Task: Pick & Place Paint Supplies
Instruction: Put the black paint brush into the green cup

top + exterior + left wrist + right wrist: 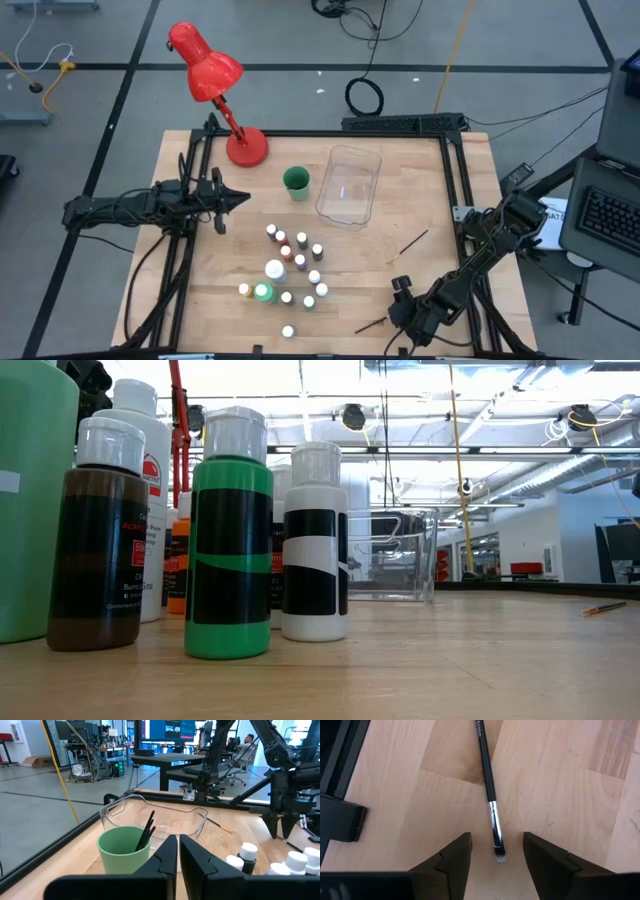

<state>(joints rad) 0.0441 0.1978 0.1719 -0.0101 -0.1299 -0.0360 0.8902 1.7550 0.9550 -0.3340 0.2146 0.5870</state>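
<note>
Right fingers (450, 857) apart astride the brush (489, 795), bristle tip toward wrist, handle perhaps slightly angled.

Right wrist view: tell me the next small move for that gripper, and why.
Probably lower the right gripper straight down and close. Its fingers stand open on either side of the thin black-handled brush with a silver ferrule, which lies flat on the wooden table, bristle tip between them, not yet gripped.

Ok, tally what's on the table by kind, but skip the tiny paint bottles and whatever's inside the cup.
Red lamp: 1
Green cup: 1
Clear tray: 1
Big bottles: 2
Loose brushes: 2
Total: 7
</note>
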